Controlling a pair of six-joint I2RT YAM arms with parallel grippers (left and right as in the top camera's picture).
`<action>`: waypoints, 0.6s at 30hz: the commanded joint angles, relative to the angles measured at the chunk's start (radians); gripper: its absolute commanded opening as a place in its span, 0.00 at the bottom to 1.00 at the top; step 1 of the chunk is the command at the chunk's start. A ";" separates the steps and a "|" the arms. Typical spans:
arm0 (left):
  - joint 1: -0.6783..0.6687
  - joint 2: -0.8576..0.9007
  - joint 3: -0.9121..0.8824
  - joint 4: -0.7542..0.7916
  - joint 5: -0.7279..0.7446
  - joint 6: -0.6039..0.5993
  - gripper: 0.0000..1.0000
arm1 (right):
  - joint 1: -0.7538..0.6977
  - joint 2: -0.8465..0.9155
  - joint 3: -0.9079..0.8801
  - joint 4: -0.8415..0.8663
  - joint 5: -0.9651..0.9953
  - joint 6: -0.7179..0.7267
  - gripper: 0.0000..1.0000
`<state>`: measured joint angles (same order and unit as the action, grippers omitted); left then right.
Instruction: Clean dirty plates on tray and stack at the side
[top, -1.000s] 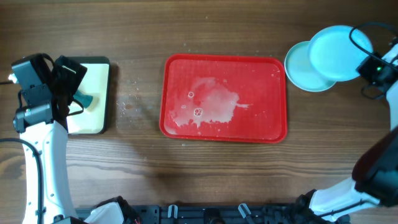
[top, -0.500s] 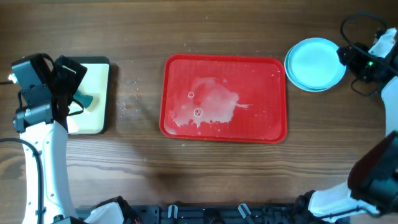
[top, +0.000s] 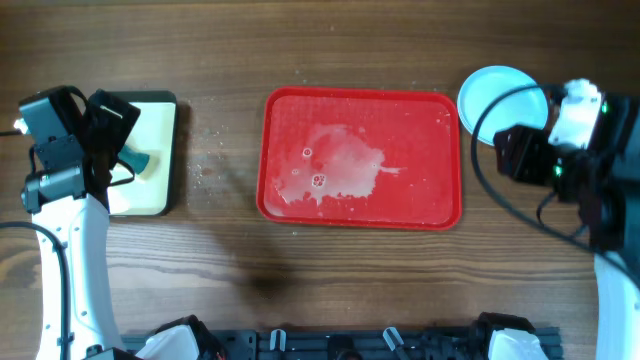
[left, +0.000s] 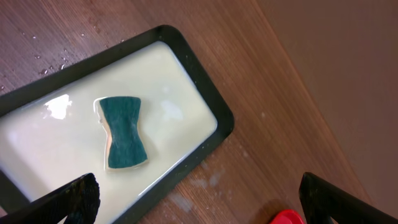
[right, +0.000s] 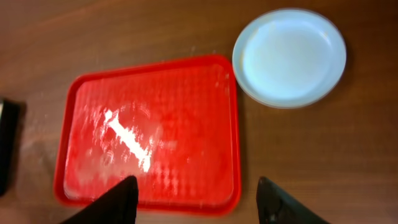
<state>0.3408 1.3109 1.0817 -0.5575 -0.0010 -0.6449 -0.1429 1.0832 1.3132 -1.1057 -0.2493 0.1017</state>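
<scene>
The red tray (top: 425, 195) lies mid-table with no plate on it, only a whitish wet smear (top: 340, 165). The plates (top: 492, 98) sit stacked on the wood just past the tray's far right corner, a light blue one on top, partly covered by my right arm. From the right wrist the stack (right: 289, 56) shows whole beside the tray (right: 205, 93). My right gripper (right: 196, 202) is open and holds nothing, to the right of the tray. My left gripper (left: 199, 208) is wide open and holds nothing, above the small tray's edge.
A small dark-green-rimmed tray (top: 168, 100) with a cream inside stands at the left, a green sponge (left: 126, 132) lying in it. Water drops speckle the wood (top: 208, 165) between the two trays. My right arm (top: 570, 150) crosses the right side.
My right gripper set the light blue plate down on the stack, opened, and drew back towards the near side of the table to the right of the tray. The left arm has not moved.
</scene>
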 joint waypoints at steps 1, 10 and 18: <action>0.003 -0.001 -0.002 0.003 0.005 0.001 1.00 | 0.007 -0.080 0.003 -0.124 0.012 0.014 0.99; 0.003 -0.001 -0.002 0.003 0.005 0.001 1.00 | 0.007 -0.032 0.003 -0.270 0.012 0.195 1.00; 0.003 -0.001 -0.002 0.003 0.005 0.001 1.00 | 0.007 0.085 0.003 -0.290 0.025 0.187 1.00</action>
<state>0.3405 1.3106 1.0817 -0.5575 -0.0010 -0.6449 -0.1398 1.1431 1.3136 -1.4021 -0.2451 0.2874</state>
